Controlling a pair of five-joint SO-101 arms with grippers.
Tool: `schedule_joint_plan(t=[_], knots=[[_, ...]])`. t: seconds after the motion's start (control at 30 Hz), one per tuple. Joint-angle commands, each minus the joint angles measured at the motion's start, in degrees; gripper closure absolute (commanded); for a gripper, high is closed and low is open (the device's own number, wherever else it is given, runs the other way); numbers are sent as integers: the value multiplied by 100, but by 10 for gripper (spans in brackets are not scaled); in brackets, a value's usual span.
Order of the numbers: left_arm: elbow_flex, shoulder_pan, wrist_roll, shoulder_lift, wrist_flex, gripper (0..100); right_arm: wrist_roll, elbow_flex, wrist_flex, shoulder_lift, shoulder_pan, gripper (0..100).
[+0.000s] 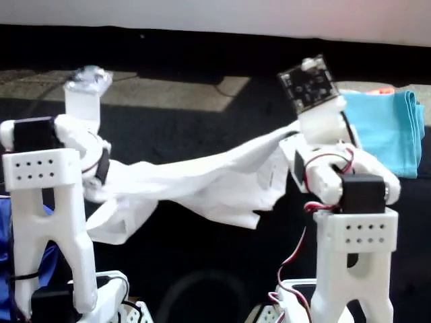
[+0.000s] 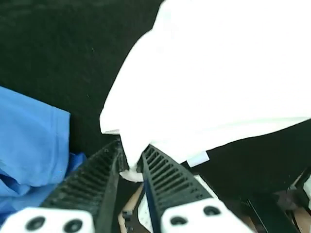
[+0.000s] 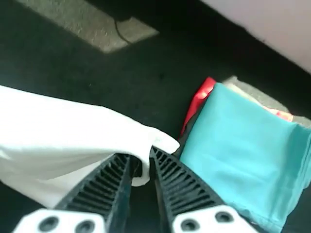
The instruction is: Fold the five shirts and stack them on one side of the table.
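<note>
Left gripper (image 2: pixel 131 160) and right gripper (image 3: pixel 144 164) each clamp an edge of the white shirt (image 1: pixel 202 182), which sags limp and light between them, so corners look the surest hold.

White shirt (image 1: pixel 209 182) hangs stretched between both arms, blocking the middle. Folded teal shirt (image 1: pixel 387 131) fills the far right corner; blue shirt (image 2: pixel 29 141) lies beside the left arm. Table (image 1: pixel 188 128) is bare behind the white shirt and under it in front.
</note>
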Motion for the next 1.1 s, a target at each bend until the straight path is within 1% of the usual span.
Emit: schedule_joint_plan(t=[0.0,0.07,0.2,0.23,0.3,0.43,0.53,0.63,0.7,0.77,0.97,1.07], knots=[[743,347,35,-75,-79,992,-62,321,48,-66,-145,992],[1209,470,9,-75,-290,992,-62,488,57,-215,-145,992],[2097,505,0,-75,-818,989,-35,1068,48,-1068,-145,992],[2290,505,-9,-75,-897,978,-35,1262,48,-1305,-127,992],[2633,505,-149,-75,-1037,923,-26,1666,57,-1727,-119,992],[3204,488,-1134,-84,-1204,800,-26,2387,13,-2290,75,992],[3248,488,-1890,-136,-1143,787,123,2624,-4,-2360,418,992],[2695,585,-2321,-136,-659,787,475,2765,-259,-2360,796,992],[2334,857,-2338,-136,-457,787,545,2826,-488,-2360,971,992],[2273,1244,-2356,-119,-492,787,536,2853,-602,-2360,998,992],[2686,2404,-2312,-84,-1029,787,536,2844,-910,-2334,1015,992],[2730,2800,-2119,-75,-1169,787,519,2791,-1138,-1886,1015,992]])
